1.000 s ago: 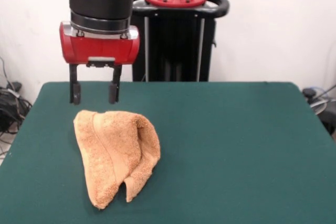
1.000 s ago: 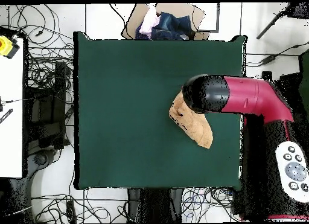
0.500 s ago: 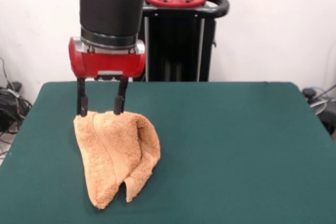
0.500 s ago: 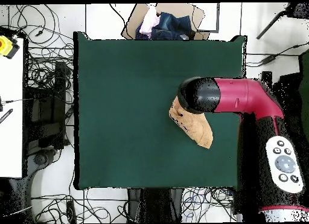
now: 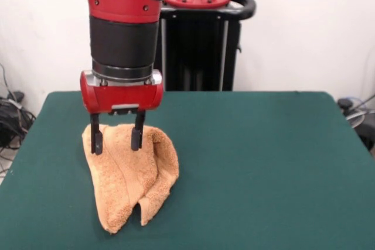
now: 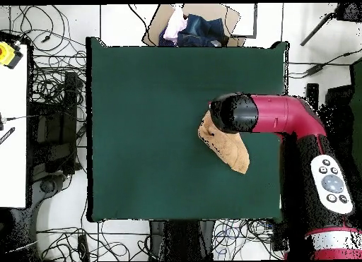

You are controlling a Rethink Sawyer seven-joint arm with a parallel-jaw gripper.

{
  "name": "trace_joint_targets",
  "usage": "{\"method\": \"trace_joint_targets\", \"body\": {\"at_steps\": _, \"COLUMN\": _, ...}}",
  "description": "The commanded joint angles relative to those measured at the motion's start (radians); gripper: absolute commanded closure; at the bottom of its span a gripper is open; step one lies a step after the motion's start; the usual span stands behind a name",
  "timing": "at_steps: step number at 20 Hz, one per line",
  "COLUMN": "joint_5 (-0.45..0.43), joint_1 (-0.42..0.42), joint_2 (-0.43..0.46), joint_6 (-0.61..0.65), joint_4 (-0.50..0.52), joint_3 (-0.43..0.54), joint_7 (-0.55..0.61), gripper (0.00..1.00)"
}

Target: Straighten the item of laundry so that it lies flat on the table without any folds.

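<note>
The orange-tan towel [image 5: 132,174] lies folded and bunched on the left part of the dark green table [image 5: 258,168], with a raised fold on its right side. In the overhead view the towel [image 6: 226,147] shows partly under the arm, right of the table's [image 6: 155,125] middle. My gripper [image 5: 116,140] is open, pointing straight down, with both fingers [image 5: 136,137] well above the towel's nearer part, in front of its surface. They do not touch it. In the overhead view the arm hides the gripper.
The black pedestal [image 5: 196,45] stands behind the table's far edge. A cardboard box with clothes [image 6: 191,26] sits beyond the table's far edge in the overhead view. Cables [image 6: 49,97] lie on the floor beside the table.
My gripper has come down, but is still well above the towel. It stays open. The towel has not moved.
</note>
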Motion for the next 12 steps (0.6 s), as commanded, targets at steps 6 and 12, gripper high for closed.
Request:
{"method": "trace_joint_targets", "body": {"at_steps": 6, "joint_5": -0.086, "joint_1": 0.006, "joint_2": 0.092, "joint_6": -0.084, "joint_4": 0.076, "joint_3": 0.065, "joint_7": -0.09, "gripper": 0.0}}
{"method": "trace_joint_targets", "body": {"at_steps": 12, "joint_5": -0.111, "joint_1": 0.026, "joint_2": 0.135, "joint_6": -0.135, "joint_4": 0.058, "joint_3": 0.047, "joint_7": -0.054, "gripper": 0.0}}
